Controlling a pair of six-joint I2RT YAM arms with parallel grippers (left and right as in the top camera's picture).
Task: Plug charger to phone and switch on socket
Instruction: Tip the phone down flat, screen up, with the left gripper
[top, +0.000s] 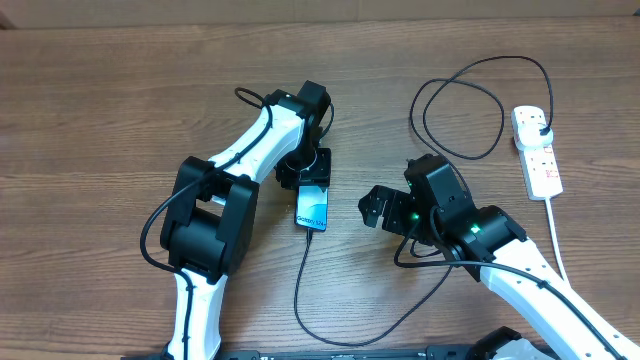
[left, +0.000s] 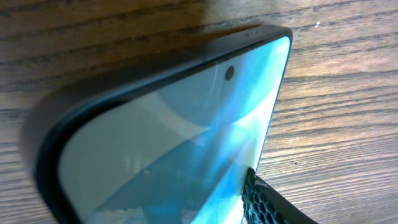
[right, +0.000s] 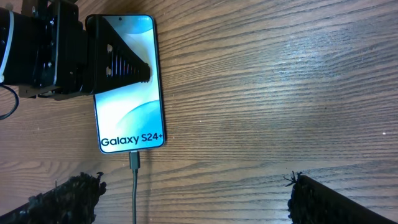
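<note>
Charger (right: 135, 171) looks seated in phone (top: 312, 207). Socket (top: 537, 150) well right of phone, long axis roughly parallel. Your right gripper (top: 375, 208), spread, sits between them: nearer. Left gripper (top: 308, 180) on phone, clamp unclear.

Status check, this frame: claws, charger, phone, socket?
Right claw open, empty. Left claw on phone top end, grip unclear. Charger tip in phone, plug in socket; switch state unreadable, nothing covering it.

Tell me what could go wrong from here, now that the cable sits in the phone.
1. The charger cable runs under the right arm; moving the open right gripper toward the power strip might snag it and pull the connector out.
2. The left gripper, resting on the phone, might drag it when lifting.
</note>
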